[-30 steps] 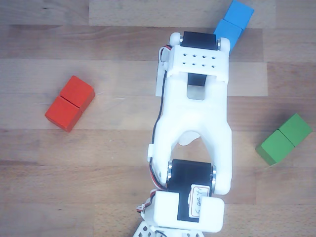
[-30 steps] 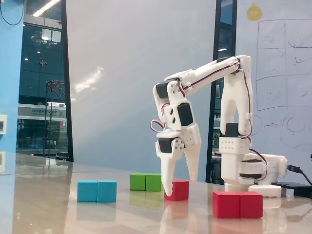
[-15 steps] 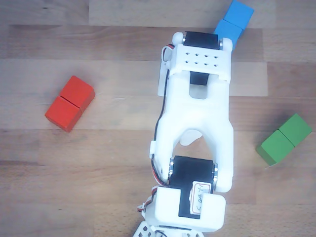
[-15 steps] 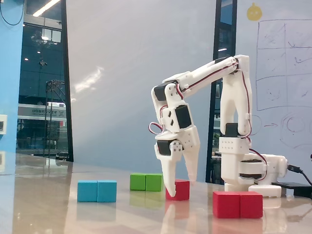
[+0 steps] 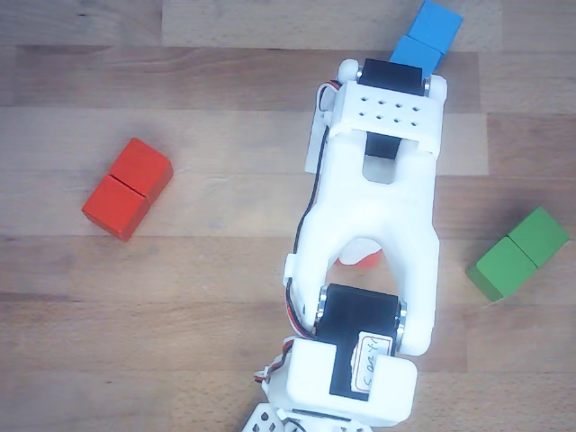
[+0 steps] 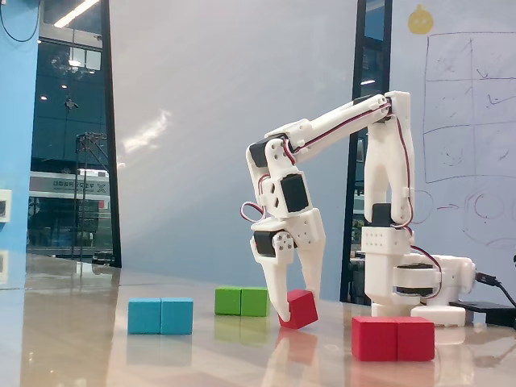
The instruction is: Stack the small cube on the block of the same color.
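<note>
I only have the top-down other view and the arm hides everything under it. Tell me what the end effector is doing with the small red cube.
Observer: In the fixed view the end effector straddles the small cube, one finger on each side.
Operator: Report whether the cube sits flat.
Observer: No, it is tilted, one bottom edge raised off the table.
Operator: Give me the red block's position.
Observer: The red block lies flat, nearer the fixed camera, right of the cube, apart from it.
</note>
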`<state>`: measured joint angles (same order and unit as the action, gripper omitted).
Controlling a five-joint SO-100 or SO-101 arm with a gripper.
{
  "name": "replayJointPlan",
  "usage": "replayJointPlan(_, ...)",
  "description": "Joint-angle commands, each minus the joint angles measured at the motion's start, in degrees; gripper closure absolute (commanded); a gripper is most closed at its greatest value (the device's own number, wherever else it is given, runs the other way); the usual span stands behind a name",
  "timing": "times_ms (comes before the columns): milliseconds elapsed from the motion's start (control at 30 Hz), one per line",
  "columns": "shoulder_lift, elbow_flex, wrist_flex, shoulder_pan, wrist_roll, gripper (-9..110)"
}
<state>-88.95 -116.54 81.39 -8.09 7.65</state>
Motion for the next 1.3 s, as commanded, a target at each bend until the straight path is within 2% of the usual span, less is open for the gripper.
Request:
replayJointPlan(0, -3.3, 5.8, -0.3, 0.1, -0.1, 92)
replayJointPlan(167, -10.1, 7.7, -0.2, 0.3, -0.1, 92)
replayJointPlan(367, -13.7, 17.8, 2.8, 3.3, 0.6, 92)
replayJointPlan(767, -14.3, 39.6, 14.2, 26.2, 0.4, 92)
replayJointPlan(1067, -13.5, 41.4, 14.6, 46.7, 0.5, 92)
replayJointPlan(1267, -7.4, 41.3, 14.4, 50.6, 0.0, 92)
